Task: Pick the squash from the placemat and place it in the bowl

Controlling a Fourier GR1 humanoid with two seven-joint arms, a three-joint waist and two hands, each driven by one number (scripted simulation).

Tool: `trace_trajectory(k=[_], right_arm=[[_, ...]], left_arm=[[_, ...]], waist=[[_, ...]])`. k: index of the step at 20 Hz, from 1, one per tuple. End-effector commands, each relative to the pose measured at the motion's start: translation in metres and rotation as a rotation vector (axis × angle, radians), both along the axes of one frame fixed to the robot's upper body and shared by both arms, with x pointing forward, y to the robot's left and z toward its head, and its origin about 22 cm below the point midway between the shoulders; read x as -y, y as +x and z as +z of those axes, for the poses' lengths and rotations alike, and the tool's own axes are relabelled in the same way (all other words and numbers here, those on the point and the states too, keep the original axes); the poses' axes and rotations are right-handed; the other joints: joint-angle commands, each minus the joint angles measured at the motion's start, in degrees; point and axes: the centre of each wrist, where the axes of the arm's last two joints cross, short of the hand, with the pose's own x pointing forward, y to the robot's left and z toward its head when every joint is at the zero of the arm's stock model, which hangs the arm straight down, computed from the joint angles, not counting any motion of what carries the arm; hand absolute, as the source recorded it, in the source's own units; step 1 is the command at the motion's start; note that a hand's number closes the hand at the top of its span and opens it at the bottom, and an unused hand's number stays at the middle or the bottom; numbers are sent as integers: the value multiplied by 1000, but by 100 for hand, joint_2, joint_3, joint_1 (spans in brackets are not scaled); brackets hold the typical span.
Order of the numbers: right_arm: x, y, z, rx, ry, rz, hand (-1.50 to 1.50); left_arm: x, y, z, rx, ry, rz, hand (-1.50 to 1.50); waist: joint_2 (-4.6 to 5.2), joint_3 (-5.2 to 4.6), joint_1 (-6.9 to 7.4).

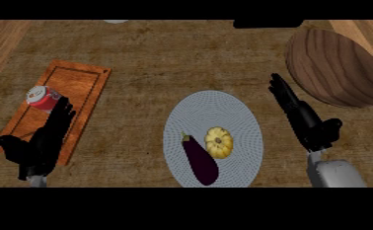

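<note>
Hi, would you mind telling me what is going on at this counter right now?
Nothing is held yet. The squash lies on the round placemat beside an eggplant. The right hand is open, between the placemat and the wooden bowl, touching neither. The left hand is open over a cutting board, next to a red can. The squash is not yet in the bowl.

Two black hands here: the left hand (42,137) slim-fingered, the right hand (306,120) likewise black, joined to a smooth grey forearm (336,173).
</note>
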Motion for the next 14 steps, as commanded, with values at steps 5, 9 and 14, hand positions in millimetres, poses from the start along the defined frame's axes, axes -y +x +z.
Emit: trace_trajectory(k=[5, 9, 14], right_arm=[[-74, 1, 61, 245, -178, 3, 150], [-60, -12, 41, 223, -561, -125, 150], [-123, -12, 26, 263, -631, -43, -150]], left_arm=[[70, 45, 55, 191, 76, -336, 0], [96, 36, 47, 179, 37, -451, 0], [110, 34, 57, 180, 33, -495, 0]], waist=[[-22, 1, -6], [0, -1, 12], [48, 13, 196]])
